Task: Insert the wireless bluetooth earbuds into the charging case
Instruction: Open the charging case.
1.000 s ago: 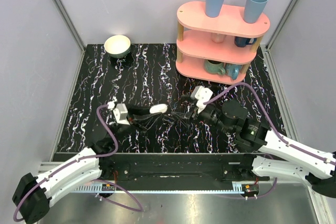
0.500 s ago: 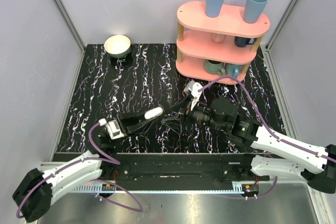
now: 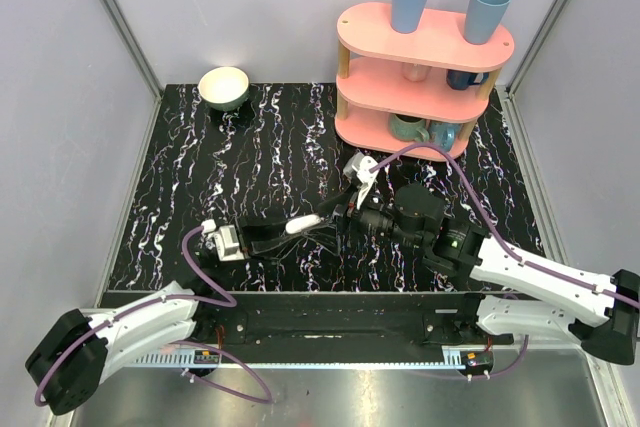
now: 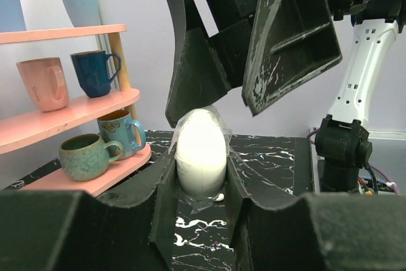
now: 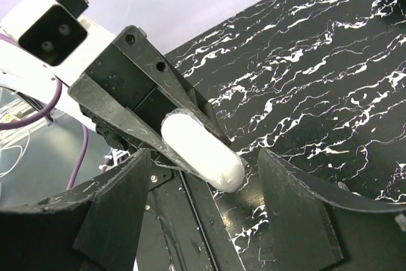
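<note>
left end effector point(image 3: 308, 223) clamped tight, right end effector point(image 3: 335, 218) spread wide

The charging case point(image 4: 201, 153) is a smooth, glossy white pill-shaped shell, closed, with a thin clear film clinging around it. It is clamped lengthwise between the fingers of the left tool point(image 3: 302, 225), held off the bench, with its rounded end sticking out past them.

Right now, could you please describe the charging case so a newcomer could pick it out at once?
From the pink shelf rack at the far right of the table, come toward the near edge to the left gripper. The charging case is the smooth white pill clamped between its black fingers, rounded, unlike the boxy white camera block on that wrist.
</note>
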`<state>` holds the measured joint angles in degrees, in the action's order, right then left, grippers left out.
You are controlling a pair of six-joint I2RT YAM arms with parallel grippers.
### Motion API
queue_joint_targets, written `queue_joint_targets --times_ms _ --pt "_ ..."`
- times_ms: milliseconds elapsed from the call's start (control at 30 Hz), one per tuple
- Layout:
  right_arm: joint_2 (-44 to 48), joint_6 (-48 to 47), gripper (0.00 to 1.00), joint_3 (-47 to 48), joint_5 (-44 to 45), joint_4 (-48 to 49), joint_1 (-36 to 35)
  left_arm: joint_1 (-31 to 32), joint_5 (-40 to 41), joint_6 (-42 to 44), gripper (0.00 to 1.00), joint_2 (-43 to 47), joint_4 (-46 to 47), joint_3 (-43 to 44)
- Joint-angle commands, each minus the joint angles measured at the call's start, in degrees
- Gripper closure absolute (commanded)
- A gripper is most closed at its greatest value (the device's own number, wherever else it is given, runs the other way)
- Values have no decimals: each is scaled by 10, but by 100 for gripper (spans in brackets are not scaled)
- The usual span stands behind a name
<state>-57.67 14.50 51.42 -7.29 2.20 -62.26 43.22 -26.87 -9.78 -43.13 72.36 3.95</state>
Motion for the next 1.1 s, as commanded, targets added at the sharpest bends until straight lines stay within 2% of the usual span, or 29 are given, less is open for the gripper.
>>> queue_joint_targets --times_ms 0,367,767,1067 --pt "-5 -1 25 17 -15 7 -3 3 -21 -12 100 5 121 19" --pt "-23 -40 26 30 42 -47 -3 3 -33 -30 100 22 126 26" --pt "-17 -66 25 41 112 -28 -4 3 -101 -52 100 15 125 41" --pt "-26 -76 24 51 132 -28 -2 3 -114 -56 100 17 125 40"
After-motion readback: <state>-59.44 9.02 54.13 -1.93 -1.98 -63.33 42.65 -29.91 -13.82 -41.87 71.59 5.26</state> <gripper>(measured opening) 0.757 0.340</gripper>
